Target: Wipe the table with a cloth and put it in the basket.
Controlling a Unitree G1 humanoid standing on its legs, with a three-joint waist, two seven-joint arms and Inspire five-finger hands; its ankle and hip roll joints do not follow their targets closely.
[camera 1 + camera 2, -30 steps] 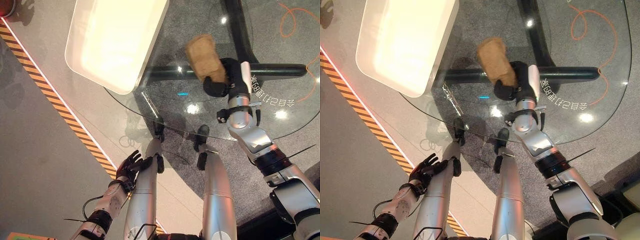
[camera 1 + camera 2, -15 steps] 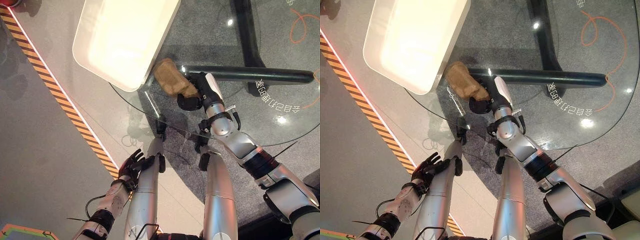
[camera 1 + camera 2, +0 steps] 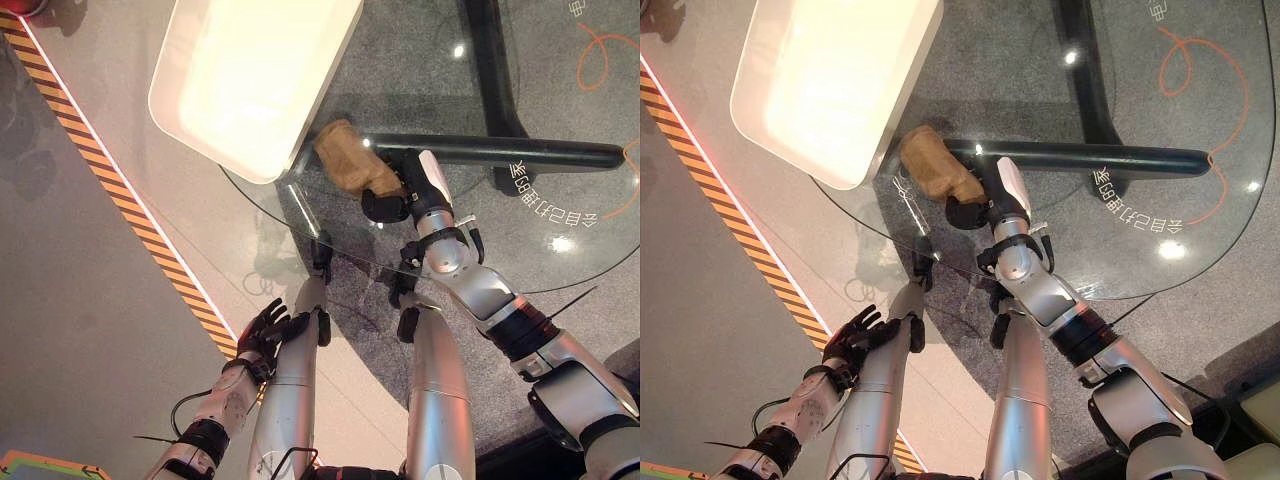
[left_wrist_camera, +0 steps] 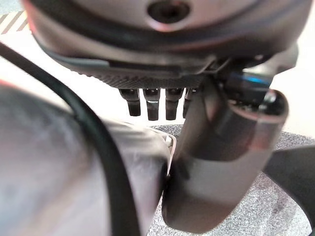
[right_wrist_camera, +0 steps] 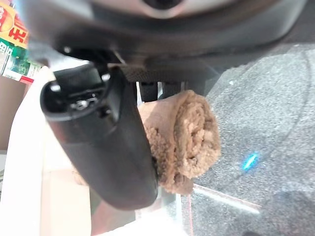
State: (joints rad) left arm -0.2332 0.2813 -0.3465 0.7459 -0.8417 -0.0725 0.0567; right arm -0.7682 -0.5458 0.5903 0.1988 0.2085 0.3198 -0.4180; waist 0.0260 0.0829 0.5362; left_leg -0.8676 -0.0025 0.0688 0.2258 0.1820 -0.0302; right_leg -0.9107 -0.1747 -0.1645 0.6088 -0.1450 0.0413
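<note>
The right arm reaches forward over the glass table [image 3: 560, 180], its forearm angled toward the robot's left. The right hand [image 3: 392, 200] has its fingers and thumb curled round the brown cloth [image 3: 348, 160], which sticks out past the hand as a bunched roll just beside the near edge of the white basket [image 3: 200, 120], above the glass. The left arm hangs low beside the robot, off the table, its hand [image 3: 262, 330] empty with fingers loosely spread.
</note>
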